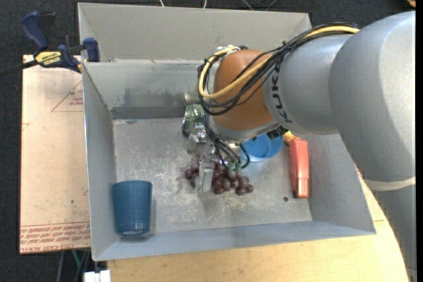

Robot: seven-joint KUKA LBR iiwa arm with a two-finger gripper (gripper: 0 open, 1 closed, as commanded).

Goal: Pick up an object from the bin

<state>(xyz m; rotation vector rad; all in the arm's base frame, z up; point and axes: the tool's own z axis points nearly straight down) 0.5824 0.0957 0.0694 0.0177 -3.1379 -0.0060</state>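
Observation:
My gripper (210, 176) is down in the middle of the bin, its metal fingers standing in a bunch of dark purple grapes (231, 183). The grapes spread to either side of the fingers on the bin floor. Whether a grape is caught between the fingers is hidden. A blue round thing (263, 147) lies just right of the gripper, partly under the arm. Further right, an orange-pink tube (300, 168) lies lengthwise on the floor.
A blue ribbed cup (133, 208) lies on its side in the front left corner. The arm with its orange cover and cables hangs over the bin's centre and right side.

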